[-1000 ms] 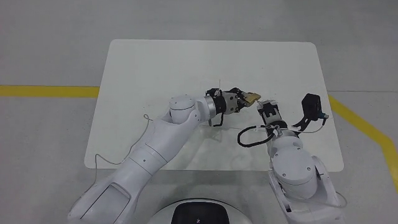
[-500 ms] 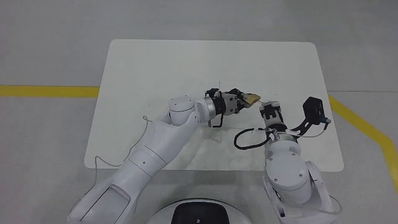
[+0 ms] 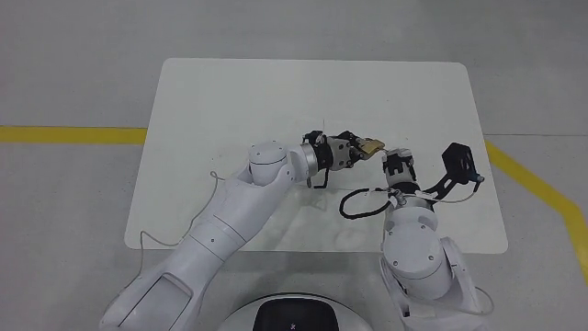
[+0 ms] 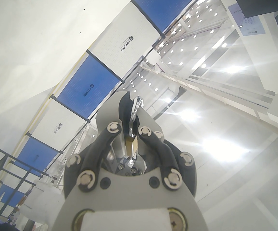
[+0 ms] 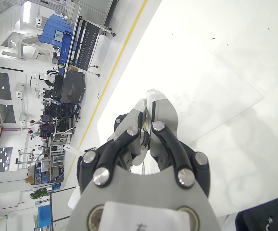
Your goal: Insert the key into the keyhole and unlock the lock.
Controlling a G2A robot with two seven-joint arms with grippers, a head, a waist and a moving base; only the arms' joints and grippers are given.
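Quick count: one lock, one key, two end effectors, one white worktop. Left end effector clenched on the lock, holding it up over the worktop, a little right of the middle. Right end effector just beside it, pinched tight on the key. From above, hard to tell the key from the metal around it, and impossible to say whether key and lock touch. Right wrist view: just a thin brassy sliver between the pads, the rest of the key hidden. Left wrist view: lock's brass body sunk deep in the grip and mostly covered, silver shackle poking out at the tips.
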